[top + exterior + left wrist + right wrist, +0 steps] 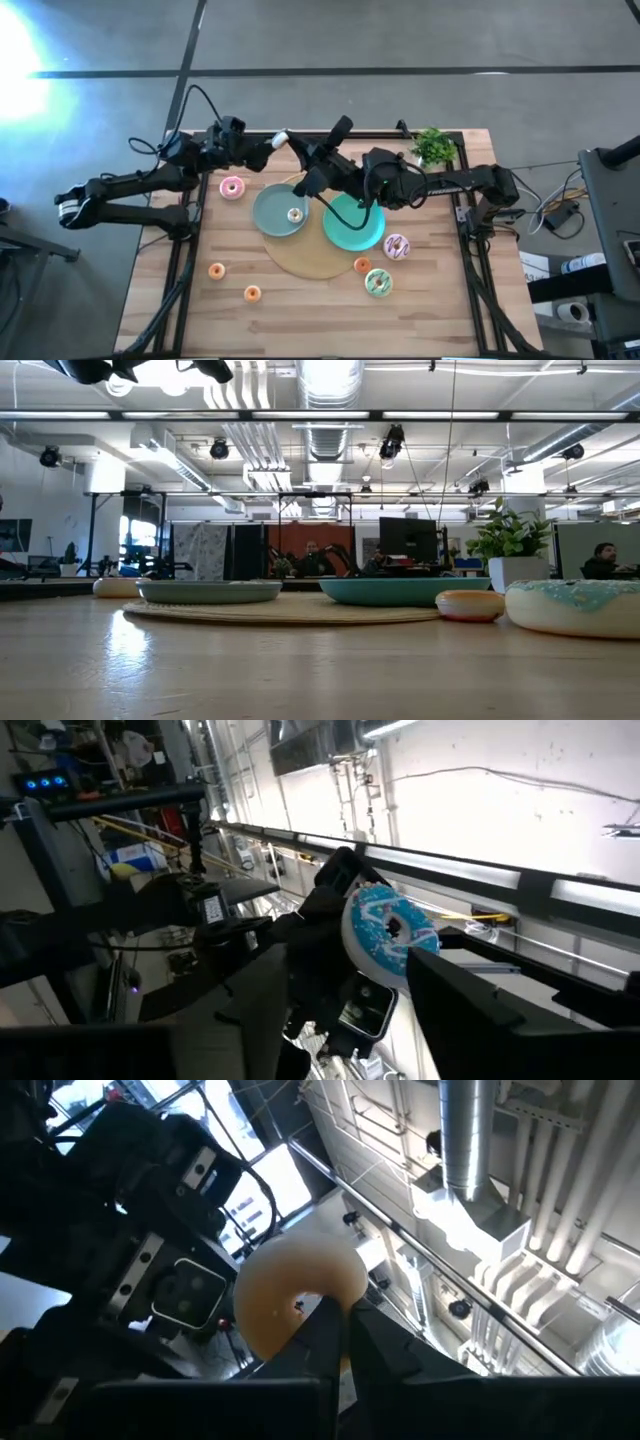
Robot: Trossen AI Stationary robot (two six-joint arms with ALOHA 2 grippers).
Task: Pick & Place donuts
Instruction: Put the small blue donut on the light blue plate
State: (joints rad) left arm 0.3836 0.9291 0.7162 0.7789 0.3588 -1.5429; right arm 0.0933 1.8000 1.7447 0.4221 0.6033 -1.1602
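Observation:
A donut [283, 137] with blue icing and white sprinkles is held in the air over the table's far edge, between the two grippers. In the left wrist view the donut [390, 930] shows its iced face. In the right wrist view the donut [285, 1300] shows its tan underside. My right gripper [302, 152] is shut on it. My left gripper [270, 143] faces it, open, one finger [480, 1010] close beside the ring; whether it touches, I cannot tell. Several more donuts lie on the table: pink [232, 187], orange [216, 269], green [378, 283]. My right gripper pinches the donut's ring wall [300, 1330] between its two fingers [325, 1335], on one side of the hole. It comes from the table's right, slanting upward. The donut is lifted clear and stands on edge, its iced face toward the left arm.
A grey-blue plate [272, 215] holds a cream donut [295, 213]. A teal plate [353, 228] sits beside it, both on a round wooden mat [315, 258]. A lilac donut [396, 246] and two more orange ones [252, 293] lie nearer. A plant [432, 147] stands at the far right corner.

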